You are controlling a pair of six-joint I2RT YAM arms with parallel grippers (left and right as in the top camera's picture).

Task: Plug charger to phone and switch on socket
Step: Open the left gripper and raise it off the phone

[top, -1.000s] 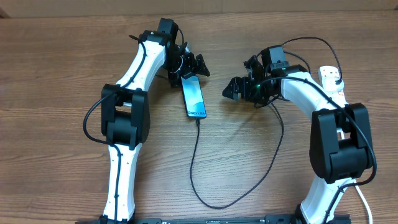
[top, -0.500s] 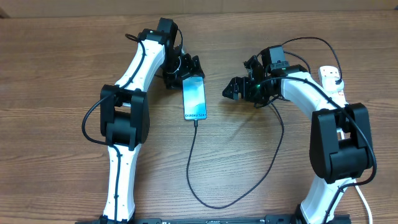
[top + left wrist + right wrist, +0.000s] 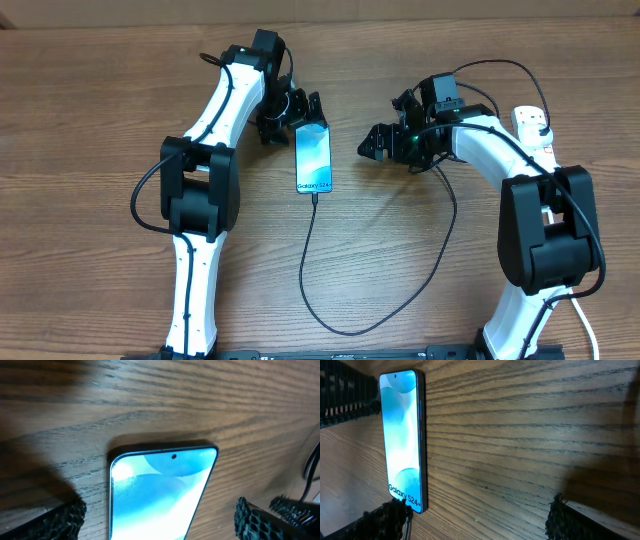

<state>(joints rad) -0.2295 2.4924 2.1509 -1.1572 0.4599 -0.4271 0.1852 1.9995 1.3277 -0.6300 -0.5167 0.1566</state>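
Note:
The phone [image 3: 313, 158] lies flat on the wooden table with its screen lit. The charger [image 3: 312, 270], a thin black cable, is plugged into the phone's near end, loops toward the table front and runs up toward the right arm. My left gripper [image 3: 293, 118] is open at the phone's far end. In the left wrist view the phone [image 3: 160, 495] lies between the fingers [image 3: 60, 520] with a gap on each side. To the right of the phone, my right gripper [image 3: 376, 142] is open and empty, with the phone [image 3: 402, 435] off to its left. The white socket [image 3: 533, 122] is partly hidden behind the right arm.
A white cord [image 3: 585, 322] runs along the table's right front corner. Bare wood lies between the phone and the right gripper [image 3: 475, 525]. The black cable loop reaches close to the front edge.
The left gripper opened wider and let go of the phone. The phone turned from a slant to lie straight on the table. The right arm stayed still.

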